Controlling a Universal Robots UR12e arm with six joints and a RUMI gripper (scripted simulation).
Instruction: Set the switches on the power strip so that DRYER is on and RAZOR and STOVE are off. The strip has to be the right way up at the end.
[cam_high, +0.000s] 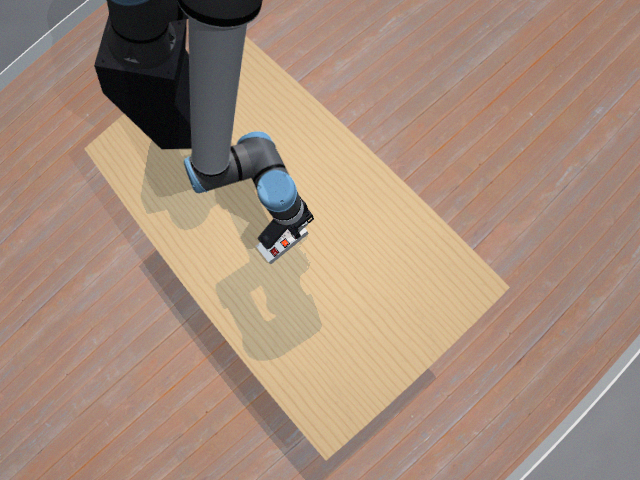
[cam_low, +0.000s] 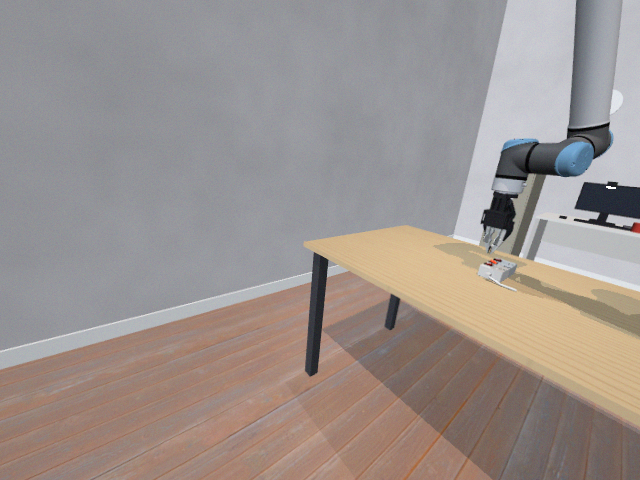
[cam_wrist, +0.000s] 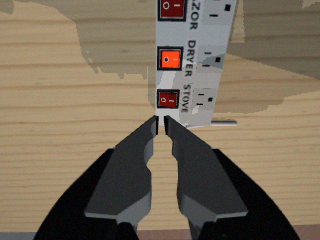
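The white power strip (cam_high: 282, 246) (cam_low: 497, 269) (cam_wrist: 197, 75) lies face up on the wooden table (cam_high: 392, 268) (cam_low: 403, 258). In the wrist view its DRYER switch (cam_wrist: 169, 59) glows bright orange, while the STOVE switch (cam_wrist: 167, 98) and the RAZOR switch (cam_wrist: 170, 7) are dark red. A short cable stub sticks out of the strip's near end. My gripper (cam_wrist: 161, 117) (cam_low: 491, 248) hangs a little above the strip's STOVE end. Its fingers are almost together with only a thin gap, and nothing is between them.
The arm's black base (cam_high: 139, 77) stands at the table's far left corner. A white desk with a monitor (cam_low: 610, 198) stands behind the table. The table's edges drop to the plank floor (cam_high: 516, 103).
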